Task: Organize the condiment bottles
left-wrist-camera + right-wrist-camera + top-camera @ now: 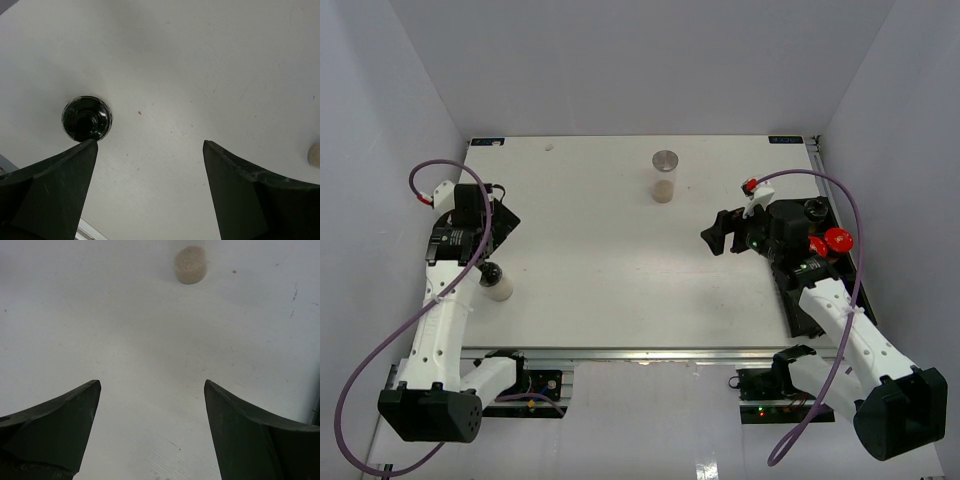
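— Nearest, the left gripper (150,167): what's it doing?
— Hanging wide apart, holding nothing, just beside the black-capped bottle (86,118).
— And the right gripper (150,405)?
— Gaping too (nothing held), facing the silver-lidded bottle (190,264) standing ahead.

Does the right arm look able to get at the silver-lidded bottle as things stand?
Probably yes: the right gripper is open, and only bare table lies between it and the silver-lidded bottle.

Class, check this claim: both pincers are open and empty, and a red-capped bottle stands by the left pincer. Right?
No: it is a black-capped bottle by the left pincer, as the left wrist view shows. That pincer and the right pincer are open and empty.
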`<state>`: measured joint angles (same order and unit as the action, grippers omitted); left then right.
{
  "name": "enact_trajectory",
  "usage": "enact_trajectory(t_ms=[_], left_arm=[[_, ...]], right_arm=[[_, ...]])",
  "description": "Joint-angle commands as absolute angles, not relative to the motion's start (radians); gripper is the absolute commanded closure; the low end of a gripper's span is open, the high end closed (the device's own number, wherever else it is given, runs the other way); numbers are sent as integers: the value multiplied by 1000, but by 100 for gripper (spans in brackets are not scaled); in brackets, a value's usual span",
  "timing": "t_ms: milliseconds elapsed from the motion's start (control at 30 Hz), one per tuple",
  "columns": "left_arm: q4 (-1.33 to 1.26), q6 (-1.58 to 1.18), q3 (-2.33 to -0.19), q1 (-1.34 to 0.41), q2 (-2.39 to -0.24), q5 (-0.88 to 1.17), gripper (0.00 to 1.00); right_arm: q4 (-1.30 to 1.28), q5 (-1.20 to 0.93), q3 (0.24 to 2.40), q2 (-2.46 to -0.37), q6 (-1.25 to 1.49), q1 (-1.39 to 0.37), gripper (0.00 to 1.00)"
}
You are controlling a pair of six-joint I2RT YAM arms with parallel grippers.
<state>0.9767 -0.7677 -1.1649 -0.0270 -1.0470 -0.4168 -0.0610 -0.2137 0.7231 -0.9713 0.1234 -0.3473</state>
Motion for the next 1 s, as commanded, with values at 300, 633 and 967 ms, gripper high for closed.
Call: enact_trajectory(t_ms=[300,633,967], left_arm=[[1050,-902,-1077,-5,-975,-503,2],[1048,-954,-1004,-2,-957,-527,3],[1059,-1007,-973,48,-1015,-575,4]], right_arm=[[-23,-221,709,-932,109,-348,10],[-18,-222,698,-920,106,-348,10],[-2,-225,678,-919,106,-348,10]])
